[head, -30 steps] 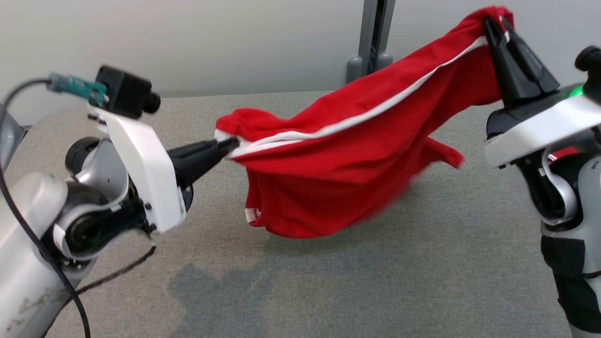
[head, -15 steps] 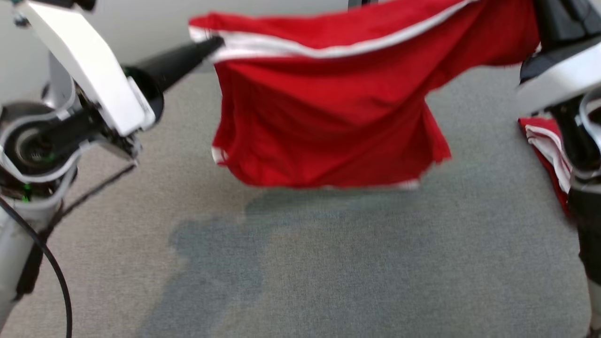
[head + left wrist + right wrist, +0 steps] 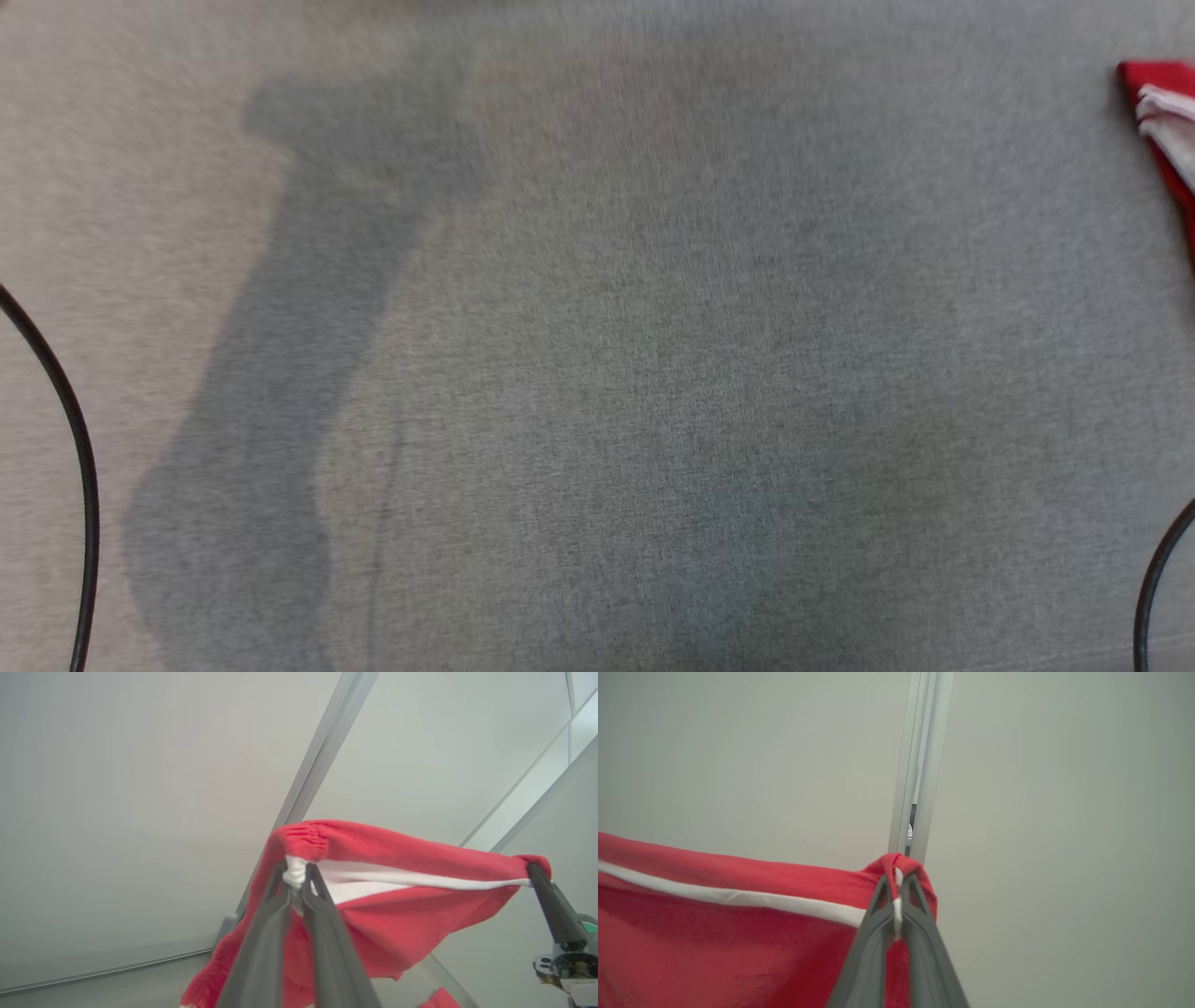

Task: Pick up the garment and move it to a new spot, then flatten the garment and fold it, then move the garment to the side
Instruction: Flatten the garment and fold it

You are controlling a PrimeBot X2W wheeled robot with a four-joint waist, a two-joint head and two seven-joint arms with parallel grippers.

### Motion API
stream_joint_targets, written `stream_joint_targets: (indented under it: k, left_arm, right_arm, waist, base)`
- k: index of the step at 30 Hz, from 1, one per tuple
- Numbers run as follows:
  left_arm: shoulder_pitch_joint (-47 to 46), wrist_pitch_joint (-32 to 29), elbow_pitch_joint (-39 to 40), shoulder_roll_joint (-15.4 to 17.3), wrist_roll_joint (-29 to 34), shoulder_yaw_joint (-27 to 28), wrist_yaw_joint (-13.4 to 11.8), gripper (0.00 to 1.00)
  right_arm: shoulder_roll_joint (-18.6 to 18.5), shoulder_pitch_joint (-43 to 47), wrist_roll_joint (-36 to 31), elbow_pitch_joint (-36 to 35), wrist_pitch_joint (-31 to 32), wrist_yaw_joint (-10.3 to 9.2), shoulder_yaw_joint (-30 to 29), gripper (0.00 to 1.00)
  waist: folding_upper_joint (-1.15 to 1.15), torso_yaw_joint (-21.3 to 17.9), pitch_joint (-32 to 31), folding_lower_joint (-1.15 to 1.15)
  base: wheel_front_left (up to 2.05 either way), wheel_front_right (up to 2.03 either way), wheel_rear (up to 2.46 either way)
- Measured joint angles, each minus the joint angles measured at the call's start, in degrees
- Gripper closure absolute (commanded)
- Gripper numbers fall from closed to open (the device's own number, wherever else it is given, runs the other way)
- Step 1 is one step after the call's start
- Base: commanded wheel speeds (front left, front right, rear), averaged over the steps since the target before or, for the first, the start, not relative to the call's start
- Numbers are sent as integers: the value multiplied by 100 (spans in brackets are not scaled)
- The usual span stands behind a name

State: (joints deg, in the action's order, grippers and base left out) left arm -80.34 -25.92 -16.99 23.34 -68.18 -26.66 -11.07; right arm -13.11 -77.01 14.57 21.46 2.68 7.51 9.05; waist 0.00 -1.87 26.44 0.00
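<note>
**A:** So, where do we have the garment (image 3: 402, 914) at this moment?

**B:** Up in the air, stretched between our two arms against the pale wall (image 3: 738, 742). Our left pincer (image 3: 299, 884) is pressed together on one bunched corner, where the white trim gathers. Our right pincer (image 3: 896, 896) is pinching the opposite corner, with the white band caught between its fingers.

**A:** And how does it look?

**B:** Bright red and soft, slightly fleecy. A white band runs just below the top edge from one grip to the other. That top edge sags a little, and the rest hangs loose below it in folds.

**A:** Does it touch the table (image 3: 653, 373)?

**B:** We cannot tell, because from both wrists the lower hem runs out of sight.

**A:** What else do we see?

**B:** Toward the table's far right corner lies a folded red-and-white cloth (image 3: 1158, 112). A dark cable (image 3: 86, 485) curves over the left side, and broad shadows fall across the grey surface. Behind the garment a grey post (image 3: 920, 765) runs up the wall.
</note>
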Motion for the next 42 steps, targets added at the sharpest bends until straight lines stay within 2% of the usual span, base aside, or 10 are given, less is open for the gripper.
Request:
stream_joint_targets:
  k: [2,7,14,20,26,31,42]
  left_arm:
    - [-616,670,-626,-240,334,41,242,100]
    - [-1160,1745,-1607,-598,735,37,720,100]
    - [-1271,2791,-2660,-797,1283,-256,1179,100]
    - [-845,3158,-3602,-928,1728,-814,1558,100]
    - [-333,3148,-4181,-971,1887,-1246,1764,100]
    - [150,2641,-4354,-917,1887,-1669,1835,100]
    - [859,1558,-3524,-293,1835,-2961,1858,100]
  right_arm:
    - [185,-508,-156,510,-599,0,-107,100]
    - [535,-967,-509,1339,-1524,0,-371,100]
    - [840,-900,-760,2134,-1747,0,-244,100]
    - [968,-289,-699,2513,-1766,-1,215,100]
    - [994,269,-355,2835,-1767,-1,651,100]
    - [856,547,-159,3365,-1768,-1,957,100]
    - [661,721,331,4403,-1602,8,1691,100]
  waist:
    - [0,-84,402,0]
    - [0,-217,985,0]
    - [0,-274,1494,0]
    - [0,-133,1569,0]
    - [0,-28,1337,0]
    - [0,37,1049,0]
    - [0,147,576,0]
  base:
    - [0,0,0]
    - [0,0,0]
    - [0,0,0]
    - [0,0,0]
    - [0,0,0]
    - [0,0,0]
    - [0,0,0]
